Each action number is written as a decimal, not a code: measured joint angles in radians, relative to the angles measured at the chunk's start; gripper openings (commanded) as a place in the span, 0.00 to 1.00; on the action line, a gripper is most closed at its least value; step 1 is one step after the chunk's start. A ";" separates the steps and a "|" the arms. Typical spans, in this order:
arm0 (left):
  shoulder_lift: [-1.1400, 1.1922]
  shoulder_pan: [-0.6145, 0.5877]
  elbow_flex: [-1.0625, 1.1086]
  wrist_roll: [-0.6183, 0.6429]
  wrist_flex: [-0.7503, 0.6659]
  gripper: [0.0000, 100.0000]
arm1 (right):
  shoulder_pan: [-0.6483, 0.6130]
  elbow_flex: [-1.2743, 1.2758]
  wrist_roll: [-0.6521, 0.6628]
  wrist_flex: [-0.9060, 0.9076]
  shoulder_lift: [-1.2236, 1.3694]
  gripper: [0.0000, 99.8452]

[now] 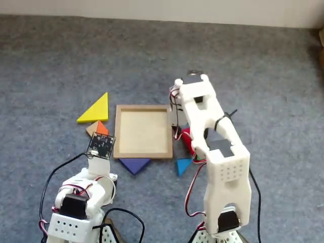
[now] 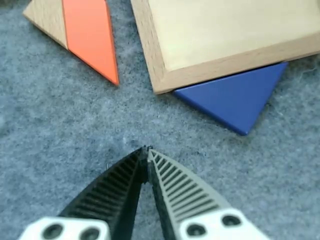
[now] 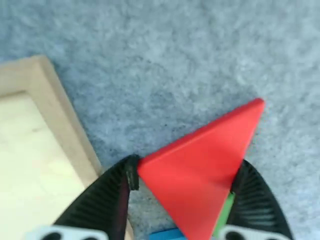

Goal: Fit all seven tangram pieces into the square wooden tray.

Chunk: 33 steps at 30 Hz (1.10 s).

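Observation:
The square wooden tray (image 1: 142, 152) lies mid-carpet with its bare floor showing. My right gripper (image 3: 185, 176) is closing on the red triangle (image 3: 200, 165), just beside the tray's right edge (image 3: 55, 107). A green piece (image 3: 227, 209) and a light blue piece (image 3: 167, 233) peek out beneath the red triangle. My left gripper (image 2: 146, 152) is shut on nothing, low over the carpet. It is near the tray's front left corner (image 2: 157, 80), between the orange parallelogram (image 2: 92, 37) and the dark blue triangle (image 2: 235, 95).
A yellow triangle (image 1: 96, 109) lies left of the tray, with a wood-coloured triangle (image 1: 92, 128) and the orange piece (image 1: 103, 128) just below it. A light blue triangle (image 1: 183, 165) sits off the tray's front right corner. Grey carpet stretches all around.

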 measured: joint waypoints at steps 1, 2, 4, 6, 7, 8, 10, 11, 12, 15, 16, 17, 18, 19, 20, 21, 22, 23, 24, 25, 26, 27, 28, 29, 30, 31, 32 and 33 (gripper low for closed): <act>0.000 0.000 0.000 0.000 0.000 0.01 | -0.002 0.000 0.005 -0.009 -0.011 0.18; 0.000 0.000 0.000 0.000 0.000 0.01 | -0.002 0.000 0.006 -0.012 -0.023 0.18; 0.000 0.000 0.000 0.000 0.000 0.01 | -0.003 0.000 0.006 -0.012 -0.048 0.18; 0.000 0.000 0.000 0.000 0.000 0.01 | -0.003 0.000 0.006 -0.012 -0.072 0.18; 0.000 0.000 0.000 0.000 0.000 0.01 | -0.002 0.000 0.006 -0.012 -0.084 0.18; 0.000 0.000 0.000 0.000 0.000 0.01 | 0.000 0.000 0.009 -0.011 -0.100 0.18; 0.000 0.000 0.000 0.000 0.000 0.01 | -0.003 0.000 0.011 -0.011 -0.127 0.18; 0.000 0.000 0.000 0.000 0.000 0.01 | -0.012 0.000 0.011 -0.011 -0.140 0.18; 0.000 0.000 0.000 0.000 0.000 0.01 | -0.029 0.000 0.011 -0.009 -0.150 0.18; 0.000 0.000 0.000 0.000 0.000 0.01 | -0.109 0.000 0.011 -0.009 -0.158 0.18; 0.000 0.000 0.000 0.000 0.000 0.01 | -0.140 0.000 0.011 -0.008 -0.158 0.18; 0.000 0.000 0.000 0.000 0.000 0.01 | -0.167 0.000 0.011 -0.021 -0.158 0.18; 0.000 0.000 0.000 0.000 0.000 0.01 | -0.196 0.000 0.011 -0.048 -0.158 0.18; 0.000 0.000 0.000 0.000 0.000 0.01 | -0.222 0.000 0.011 -0.061 -0.158 0.18; 0.000 0.000 0.000 0.000 0.000 0.01 | -0.247 0.000 0.011 -0.071 -0.152 0.18; 0.000 0.000 0.000 0.000 0.000 0.01 | -0.265 0.000 0.011 -0.091 -0.138 0.18; 0.000 0.000 0.000 0.000 0.000 0.01 | -0.279 0.000 0.011 -0.098 -0.118 0.18; 0.000 0.000 0.000 0.000 0.000 0.01 | -0.288 0.000 0.011 -0.100 -0.094 0.18; 0.000 0.000 0.000 0.000 0.000 0.01 | -0.293 0.000 0.011 -0.104 -0.074 0.18; 0.000 0.000 0.000 0.000 0.000 0.01 | -0.295 0.002 0.017 -0.107 -0.057 0.18; 0.000 0.000 0.000 0.000 0.000 0.01 | -0.296 0.002 0.029 -0.109 -0.049 0.18; 0.000 0.000 0.000 0.000 0.000 0.01 | -0.299 0.000 0.048 -0.109 -0.046 0.18; 0.000 0.000 0.000 0.000 0.000 0.01 | -0.304 0.000 0.063 -0.109 -0.044 0.18; 0.000 0.000 0.000 0.000 0.000 0.01 | -0.307 0.000 0.071 -0.109 -0.044 0.18; 0.000 0.000 0.000 0.000 0.000 0.01 | -0.308 0.000 0.075 -0.112 -0.044 0.18; 0.000 0.000 0.000 0.000 0.000 0.01 | -0.310 0.000 0.077 -0.114 -0.044 0.19; 0.000 0.000 0.000 0.000 0.000 0.01 | -0.313 0.000 0.078 -0.114 -0.044 0.21; 0.000 0.000 0.000 0.000 0.000 0.01 | -0.313 0.000 0.078 -0.114 -0.044 0.23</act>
